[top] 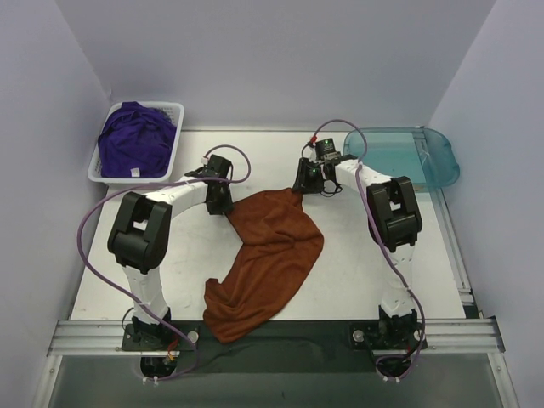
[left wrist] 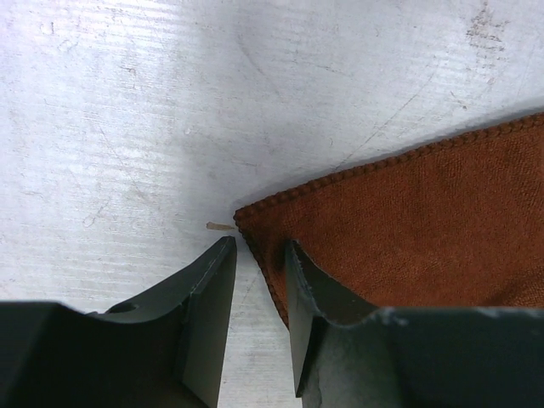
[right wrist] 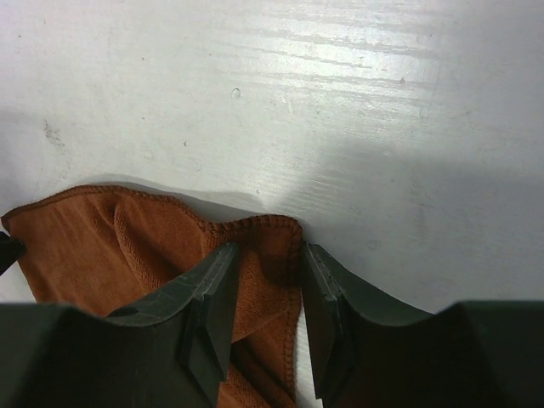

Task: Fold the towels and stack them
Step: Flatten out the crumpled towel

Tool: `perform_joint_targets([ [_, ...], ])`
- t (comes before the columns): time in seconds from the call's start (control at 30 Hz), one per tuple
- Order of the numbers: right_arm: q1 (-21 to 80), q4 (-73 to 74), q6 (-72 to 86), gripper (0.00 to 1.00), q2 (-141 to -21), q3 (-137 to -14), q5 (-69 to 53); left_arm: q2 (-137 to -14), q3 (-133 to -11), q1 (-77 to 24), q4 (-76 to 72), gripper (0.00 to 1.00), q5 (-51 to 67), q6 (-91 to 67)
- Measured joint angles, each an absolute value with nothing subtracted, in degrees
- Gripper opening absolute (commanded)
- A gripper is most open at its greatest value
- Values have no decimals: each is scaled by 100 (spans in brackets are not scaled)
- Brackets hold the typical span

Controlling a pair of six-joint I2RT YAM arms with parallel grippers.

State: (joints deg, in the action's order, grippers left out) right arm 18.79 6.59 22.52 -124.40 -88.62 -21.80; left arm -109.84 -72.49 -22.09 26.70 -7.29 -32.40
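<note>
1. Where the two arms are bolted down, a metal rail (top: 280, 333) runs along the near edge of the table (top: 365, 272). The crumpled near end of the rust-orange towel (top: 272, 255) spills over that edge onto the dark strip beside it.
2. The table top is white and matte. The wrist views show fine scratches and a few dark specks on it.
3. The towel lies between the arms as a loose diagonal band, running from near left up to the far middle.
4. At the towel's far-left corner, the left gripper (left wrist: 259, 255) has its jaws apart. They straddle the hemmed edge, one finger over bare table and the other over cloth, and they are not clamped.
5. At the far-right corner, the right gripper (right wrist: 268, 263) is still partly open around a bunched fold of the towel's hem, which lies between its fingers.
6. At the table's far-left corner sits a white slotted basket (top: 174, 110) with purple towels (top: 136, 140) heaped inside.
7. At the far right, a translucent teal tray (top: 433, 161) juts past the table's right edge.
8. Plain pale lilac-grey walls (top: 272, 59) close in the left, back and right sides.
</note>
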Motion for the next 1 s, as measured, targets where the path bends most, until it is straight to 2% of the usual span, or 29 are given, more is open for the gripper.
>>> perform_joint_targets([
  [0.13,1879,646,2272,33,-12446,-8862,-2206,-10993,-7249,-2215,2665,38,-770,-3240],
  [0.27,1876,646,2305,25,-12453,-8855,-2220,-11002,-7249,-2237,2655,33,-829,-3238],
  [0.33,1874,648,2316,20,-12464,-8855,-2233,-11010,-7249,-2244,2646,30,-860,-3236],
  [0.37,1872,646,2329,12,-12475,-8855,-2244,-11013,-7249,-2244,2644,27,-878,-3236],
  [0.4,1870,644,2329,8,-12488,-8855,-2257,-11017,-7249,-2244,2635,25,-886,-3234],
  [0.47,1865,617,2377,0,-12527,-8855,-2333,-11024,-7249,-2244,2624,14,-908,-3238],
  [0.53,1841,617,2381,0,-12536,-8855,-2355,-11034,-7258,-2244,2611,0,-923,-3225],
  [1.0,1828,471,1925,0,-12232,-8862,-2097,-11144,-7891,-2283,2816,0,-1431,-2346],
])
